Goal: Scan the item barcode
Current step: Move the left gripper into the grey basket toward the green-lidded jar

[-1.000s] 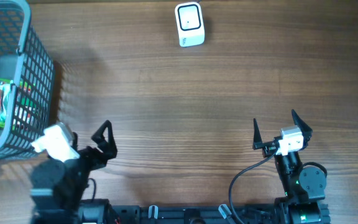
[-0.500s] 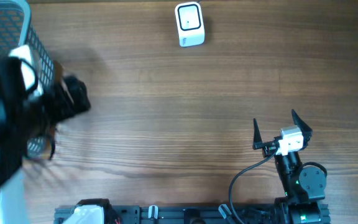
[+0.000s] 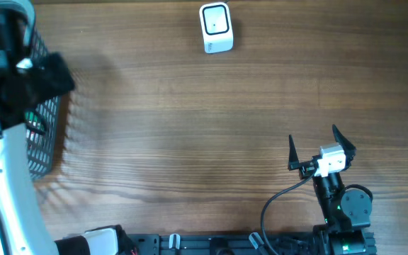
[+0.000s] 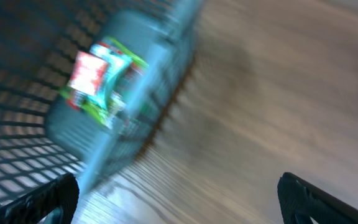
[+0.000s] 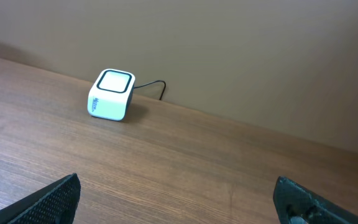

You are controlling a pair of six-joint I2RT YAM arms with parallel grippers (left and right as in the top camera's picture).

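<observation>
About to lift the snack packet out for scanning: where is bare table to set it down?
Bare wood runs between the basket, the scanner and the right end effector, and on across the table right of the scanner. Crowded only at far left, where the left arm hangs over the basket.

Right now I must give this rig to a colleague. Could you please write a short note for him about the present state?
Left hand: open, empty, above the basket at the left edge of the table.
Right hand: open, empty, low at the front right, facing the scanner.
Red and green packet: lying in the basket. Scanner: far side, near the middle.
Done: nothing grasped or scanned.
Left: grasp the packet, show its barcode to the scanner.
</observation>
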